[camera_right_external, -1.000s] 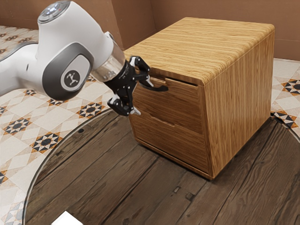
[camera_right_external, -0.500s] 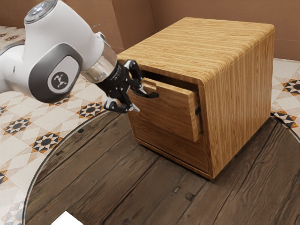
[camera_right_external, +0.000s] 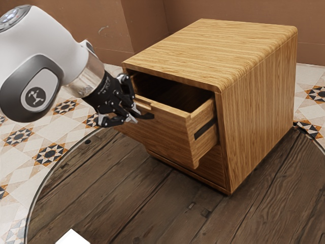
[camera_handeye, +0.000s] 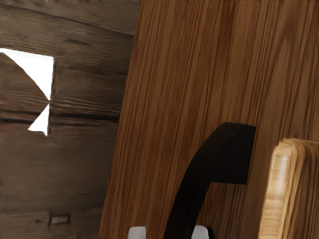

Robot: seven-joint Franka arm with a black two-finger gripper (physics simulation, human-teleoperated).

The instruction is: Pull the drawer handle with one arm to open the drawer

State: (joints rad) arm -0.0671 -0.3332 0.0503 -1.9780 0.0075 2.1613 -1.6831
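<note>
Your hand (camera_right_external: 131,111) is clamped on the black drawer handle (camera_right_external: 145,116) at the exterior view's left. The top drawer (camera_right_external: 167,133) stands partly out of the cabinet (camera_right_external: 228,56), its inside showing, so I judge the pull only partly done, with a good deal of travel left. In the wrist view, the drawer handle (camera_handeye: 214,164) curves down the drawer's front and passes between your fingertips (camera_handeye: 137,232).

White arm (camera_right_external: 48,40), grey joint cap (camera_right_external: 31,95), silver wrist ring (camera_right_external: 89,76), black tool (camera_right_external: 133,113)
</note>
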